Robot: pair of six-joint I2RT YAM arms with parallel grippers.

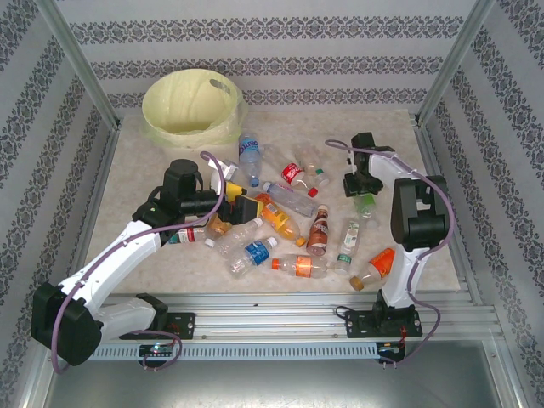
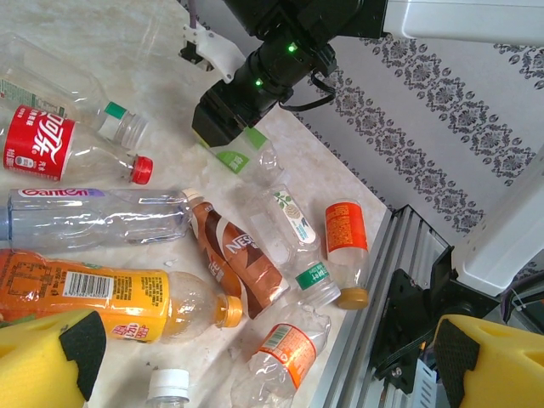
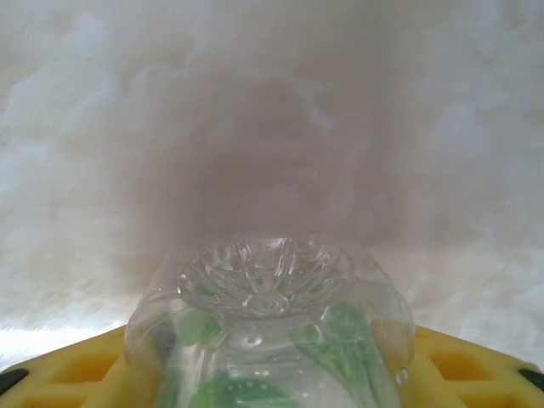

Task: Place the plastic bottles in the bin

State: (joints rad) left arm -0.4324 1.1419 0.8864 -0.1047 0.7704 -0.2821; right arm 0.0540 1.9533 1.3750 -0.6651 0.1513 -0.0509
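Over at the right side of the table (image 1: 340, 123), eyes on the right gripper (image 1: 364, 191), planted on the green-labelled bottle (image 1: 365, 205), just clear of the main scatter of plastic bottles (image 1: 280, 221). From its own wrist: yellow pads (image 3: 85, 374) hard against both flanks of that bottle, so reads as a grasp, though no telling how firm. Long axis pointing straight out ahead of the fingers, ribbed base foremost, square across the line of the squeeze, which looks a sound hold for a carry. Seen from the left wrist, lying flat on the tabletop under the black gripper body, not raised as far as can be judged. And here the relation that matters: the bin (image 1: 200, 134) off in the far left corner, diagonally across from this grip, with the whole pile in between. Calls for a long reach leftward and away from the base, up and over the clutter. Closer to the bin by a good margin, the left gripper (image 1: 240, 195), spread wide with nothing between its fingers (image 2: 51, 365), poised above the orange, brown and red-labelled bottles at mid-table. Hard to make out: the cap end, cut off at the bottom of the right wrist view. Beyond the base, just a white blur for a tabletop, so no saying from there whether the bottle rests on the surface or hangs a shade above it. Also out of sight, the floor of the bin behind its near wall.
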